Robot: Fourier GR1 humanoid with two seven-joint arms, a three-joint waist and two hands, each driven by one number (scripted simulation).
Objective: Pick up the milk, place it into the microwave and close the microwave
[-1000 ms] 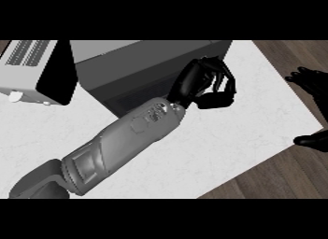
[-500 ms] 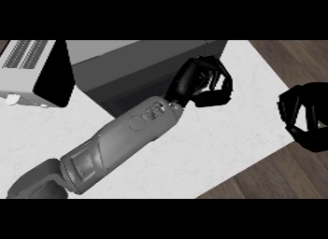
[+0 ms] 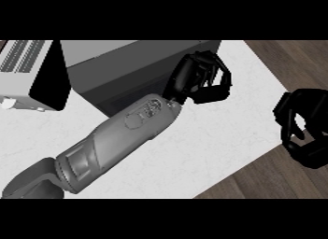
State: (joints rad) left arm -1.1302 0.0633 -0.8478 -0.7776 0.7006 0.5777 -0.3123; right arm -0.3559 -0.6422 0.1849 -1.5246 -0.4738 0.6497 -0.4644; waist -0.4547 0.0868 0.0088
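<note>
black left hand (image 3: 202, 79) curled, milk hidden

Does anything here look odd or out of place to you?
Nothing is spilled or broken. One oddity: no milk shows anywhere on the white counter. The left hand is curled at the corner of the dark microwave door; the right hand is curled off the counter's edge.

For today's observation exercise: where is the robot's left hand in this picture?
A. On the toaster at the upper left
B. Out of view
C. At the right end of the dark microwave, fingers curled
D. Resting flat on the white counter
C: the left hand sits curled against the right end of the dark microwave, away from the toaster.
</note>
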